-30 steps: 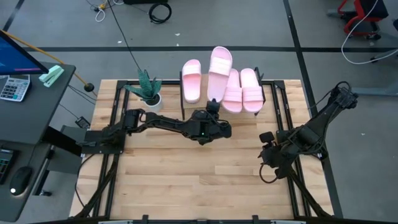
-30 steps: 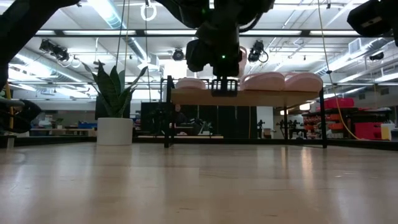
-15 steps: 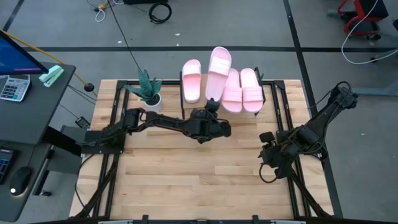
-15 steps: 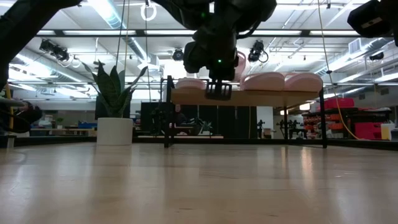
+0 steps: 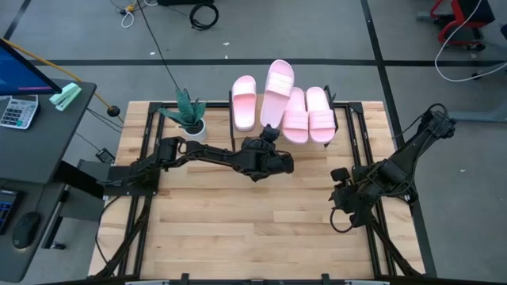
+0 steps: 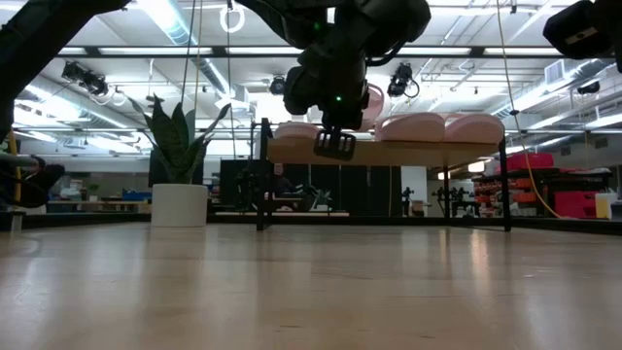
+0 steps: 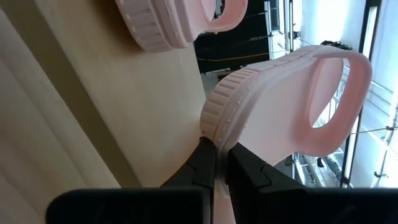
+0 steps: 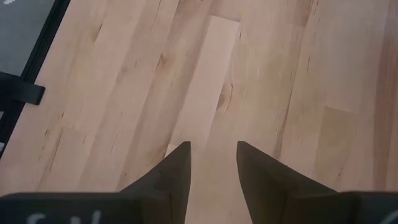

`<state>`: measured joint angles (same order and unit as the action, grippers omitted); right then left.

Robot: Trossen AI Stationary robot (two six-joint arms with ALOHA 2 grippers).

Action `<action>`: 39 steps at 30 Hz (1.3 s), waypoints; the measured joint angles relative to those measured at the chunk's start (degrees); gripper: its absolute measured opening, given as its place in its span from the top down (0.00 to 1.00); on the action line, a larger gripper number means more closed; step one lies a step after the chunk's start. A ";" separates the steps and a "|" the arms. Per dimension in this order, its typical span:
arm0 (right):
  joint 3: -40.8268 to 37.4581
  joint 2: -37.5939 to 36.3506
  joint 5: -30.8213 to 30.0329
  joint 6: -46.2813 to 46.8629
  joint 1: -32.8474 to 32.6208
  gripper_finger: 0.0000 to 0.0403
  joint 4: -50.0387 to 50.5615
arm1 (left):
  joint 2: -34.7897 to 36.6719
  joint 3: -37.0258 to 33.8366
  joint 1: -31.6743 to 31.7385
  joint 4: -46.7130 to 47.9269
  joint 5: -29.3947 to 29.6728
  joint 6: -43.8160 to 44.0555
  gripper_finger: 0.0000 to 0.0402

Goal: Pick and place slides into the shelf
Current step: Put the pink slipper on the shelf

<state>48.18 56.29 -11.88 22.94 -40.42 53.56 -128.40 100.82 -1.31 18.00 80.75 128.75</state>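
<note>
Three pale pink slides lie soles down on the shelf at the table's far middle. Another slide slants between them, its toe past the shelf's far edge. My left gripper reaches in from the near side and is shut on it. In the low view this slide stands higher than the rest. Whether it touches the shelf top I cannot tell. My right gripper hangs open over the table's right part, with only bare wood between its fingers. My left gripper pinches the heel end of the slide's sole between its two fingers, at the ribbed rim. The fingers come nearly level from the table's near side and lie along the slide. The slide sits tilted over the shelf top, its strap beyond the fingers.
A potted plant stands left of the shelf at the table's far left. Black frame rails run along the table's left and right sides. The near half of the wooden tabletop is bare.
My left gripper has rolled a little about its own line and drifted slightly toward the table's left, still shut on the slide. The slide has tipped with it. The other slides have stayed in place.
</note>
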 joint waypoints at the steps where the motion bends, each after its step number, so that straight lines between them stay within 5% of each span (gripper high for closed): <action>1: 0.00 0.00 0.00 0.00 0.00 0.67 0.00 | 0.00 0.00 0.02 -0.02 0.01 0.01 0.94; 13: 0.00 0.00 0.00 0.01 0.00 0.67 -0.02 | 0.00 0.00 0.03 -0.04 1.32 -0.42 0.81; 39: 0.00 0.00 -0.02 0.02 0.00 0.67 -0.04 | 0.02 -0.03 -0.61 -0.37 4.37 -4.99 0.80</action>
<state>48.18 56.29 -11.90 22.96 -40.42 53.52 -128.38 100.78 -1.92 17.63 85.12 123.76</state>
